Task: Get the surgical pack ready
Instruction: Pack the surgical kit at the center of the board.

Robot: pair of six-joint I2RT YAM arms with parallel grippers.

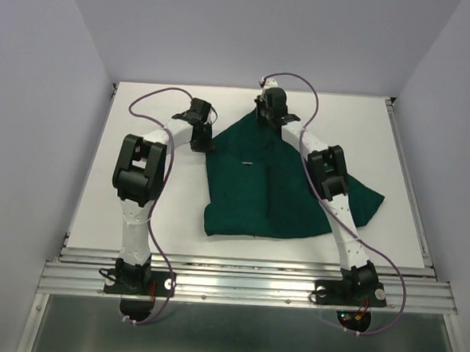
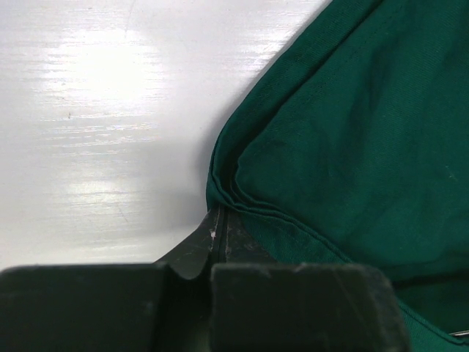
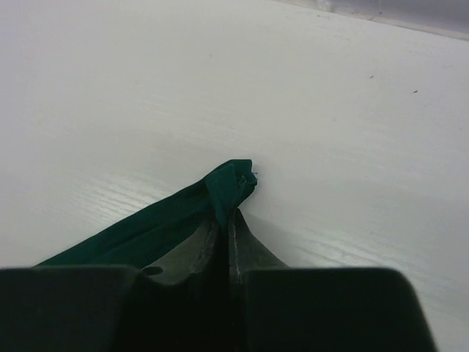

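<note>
Observe the green drape (image 1: 273, 198) spread at the centre of the surface (image 1: 129, 209). Your right pincer (image 3: 227, 214) is clamped on its 12 o'clock corner. Your left pincer (image 2: 218, 220) is clamped on its folded 10 o'clock edge.

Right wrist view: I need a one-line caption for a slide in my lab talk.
Right pincer shut on a corner of the dark green drape, the cloth tip poking out over the white table.

Matt woven green cloth drape (image 2: 352, 147); smooth glossy white table (image 2: 95, 110); matt black gripper fingers (image 3: 192, 255)
</note>
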